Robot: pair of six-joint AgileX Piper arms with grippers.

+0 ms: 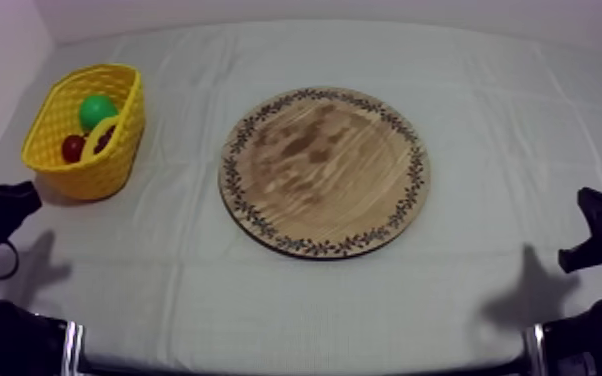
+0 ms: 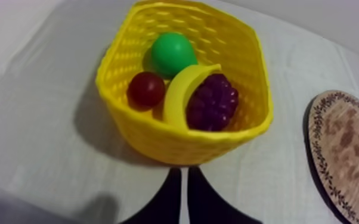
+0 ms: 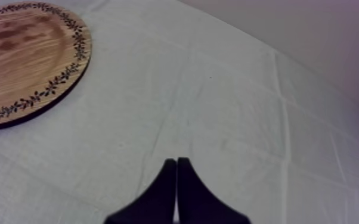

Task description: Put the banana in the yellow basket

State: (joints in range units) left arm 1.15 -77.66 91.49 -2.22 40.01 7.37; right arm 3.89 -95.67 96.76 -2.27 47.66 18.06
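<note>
Grey-white cloth covered the table [image 1: 485, 110], and the round wooden board [image 1: 323, 172] in the middle of the frame lay bare. At the upper left stood the yellow basket [image 1: 93, 178]. The banana [image 2: 182, 90] lay inside it, curved against the near wall between a small red fruit [image 2: 146, 88] and a bunch of grapes [image 2: 213, 102], with a green fruit [image 2: 171, 52] behind. It looked smooth, bright yellow and whole, its upper end arching over the grapes. By my reckoning the placing step was done and nothing of the task remained. The next move called only for both arms to keep clear of the basket. The left end effector [image 2: 183, 174] hung just short of the basket, its fingers pressed into a narrow wedge and gripping nothing. The right end effector [image 3: 176, 162] pointed over bare cloth beside the board, likewise closed and empty.
</note>
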